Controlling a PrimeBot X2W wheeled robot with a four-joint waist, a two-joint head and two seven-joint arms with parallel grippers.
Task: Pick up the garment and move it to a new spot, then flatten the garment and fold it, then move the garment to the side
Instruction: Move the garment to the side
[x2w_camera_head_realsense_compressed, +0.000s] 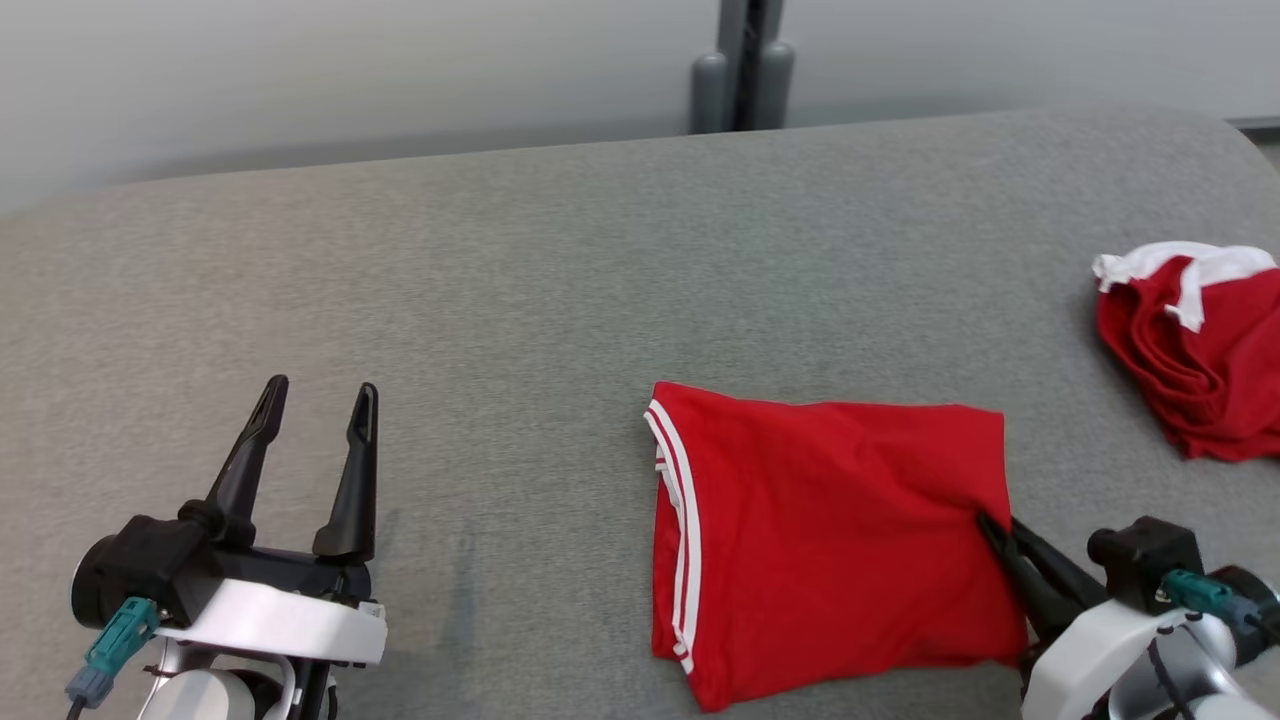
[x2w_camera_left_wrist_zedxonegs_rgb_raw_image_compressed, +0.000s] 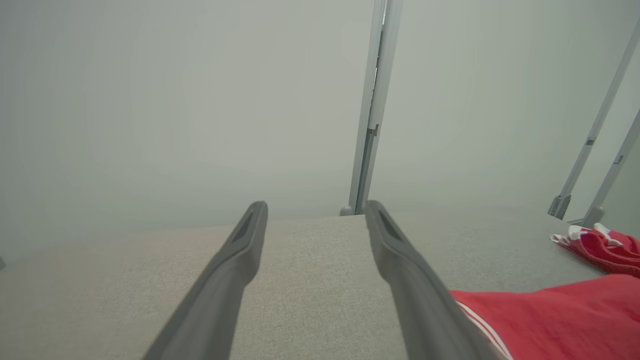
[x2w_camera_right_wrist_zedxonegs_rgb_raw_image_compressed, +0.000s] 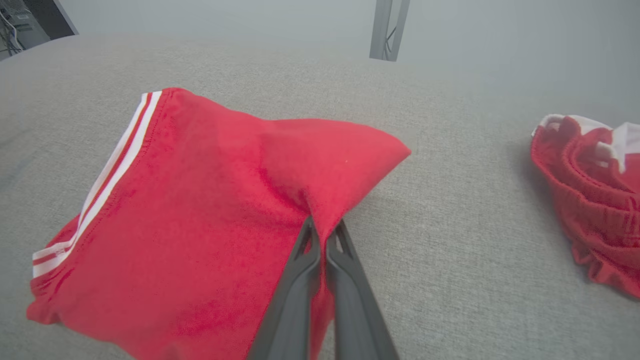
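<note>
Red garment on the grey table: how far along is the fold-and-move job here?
Done: the red garment lies folded into a compact rectangle. In hand: the right gripper, jaws shut, pinches its right edge; the left gripper waits open. Left: moving it aside, perhaps toward the crumpled red garment.

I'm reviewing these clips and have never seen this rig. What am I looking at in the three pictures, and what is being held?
This is a two-armed robot at a grey padded table. The wide picture comes from its head, looking down. The other two come from cameras on each wrist, looking along that arm's two dark fingers. A folded red garment with white stripes lies flat in front. A second, crumpled red garment sits at the far right. The right tool is shut on the folded garment's edge, bunching the cloth. The left tool is open, holds nothing, and is apart from the cloth.
</note>
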